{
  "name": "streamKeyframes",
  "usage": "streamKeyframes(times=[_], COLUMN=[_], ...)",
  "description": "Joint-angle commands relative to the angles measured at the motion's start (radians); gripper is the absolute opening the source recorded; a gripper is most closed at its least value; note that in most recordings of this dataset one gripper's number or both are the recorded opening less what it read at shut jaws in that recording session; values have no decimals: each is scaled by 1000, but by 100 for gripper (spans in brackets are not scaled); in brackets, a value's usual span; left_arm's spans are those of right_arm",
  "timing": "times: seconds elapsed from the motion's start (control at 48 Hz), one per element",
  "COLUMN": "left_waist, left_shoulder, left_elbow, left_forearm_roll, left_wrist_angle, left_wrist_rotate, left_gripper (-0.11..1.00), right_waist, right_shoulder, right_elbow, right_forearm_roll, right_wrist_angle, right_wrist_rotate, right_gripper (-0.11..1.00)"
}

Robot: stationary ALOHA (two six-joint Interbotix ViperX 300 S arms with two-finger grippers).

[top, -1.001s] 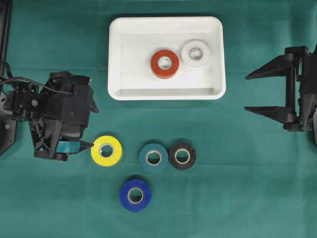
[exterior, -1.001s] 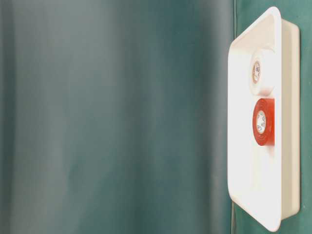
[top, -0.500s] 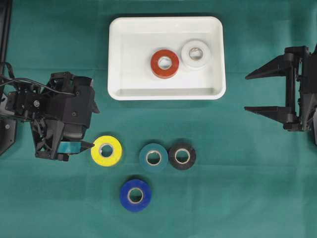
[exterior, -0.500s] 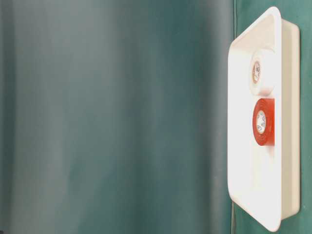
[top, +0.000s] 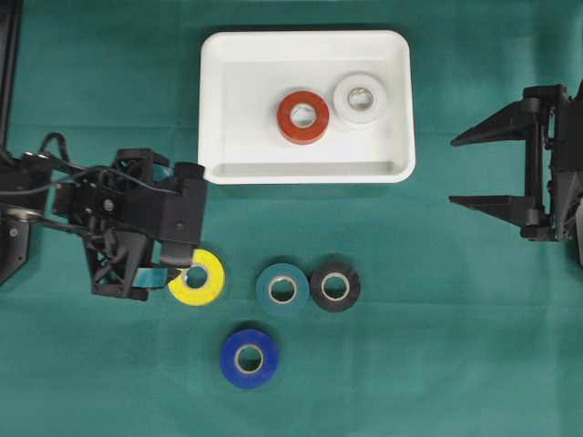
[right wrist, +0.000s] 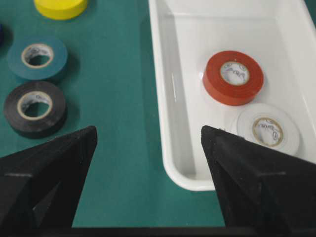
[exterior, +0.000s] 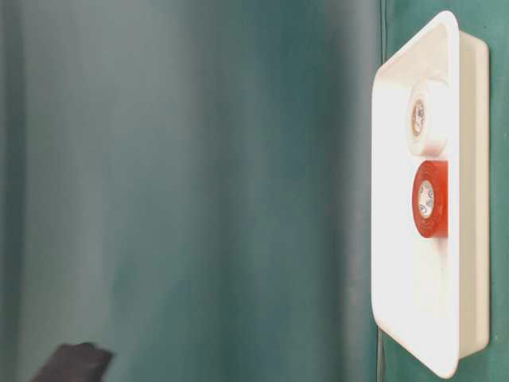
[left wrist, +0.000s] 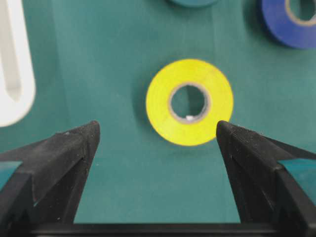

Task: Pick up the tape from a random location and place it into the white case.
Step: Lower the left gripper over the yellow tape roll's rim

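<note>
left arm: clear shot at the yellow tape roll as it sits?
Probably yes. The left gripper is open, and the flat yellow tape roll lies just ahead between its fingertips on bare green cloth, clear of other rolls.

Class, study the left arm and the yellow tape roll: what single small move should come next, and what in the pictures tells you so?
Probably lower the left gripper straight down around the yellow tape. Its jaws stand open, the roll lies flat on the cloth just ahead of the tips and is not yet gripped. The white case already holds a red roll and a white roll, with space left.
</note>
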Motion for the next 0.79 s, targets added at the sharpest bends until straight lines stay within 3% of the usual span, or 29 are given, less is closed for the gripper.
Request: streamKeyframes(times=[0.0,0.25,0.771], left_waist=[-3,-3,-3], left_shoulder=[20,84,213], left_elbow=[6,64,78], left_forearm_roll=[0,0,0], left_wrist_angle=[-37,-155,-256], left_wrist_rotate=[-2,-2,0], left_gripper=[93,93,93], right_waist=[2,2,2], right_shoulder=[2,2,6], right_elbow=[-26,-26,-25], right_forearm_roll=[-3,-3,-6], right_wrist_angle=[-5,-6,-6], right_wrist_rotate=[-2,-3,-3], right_gripper=[85,85,85])
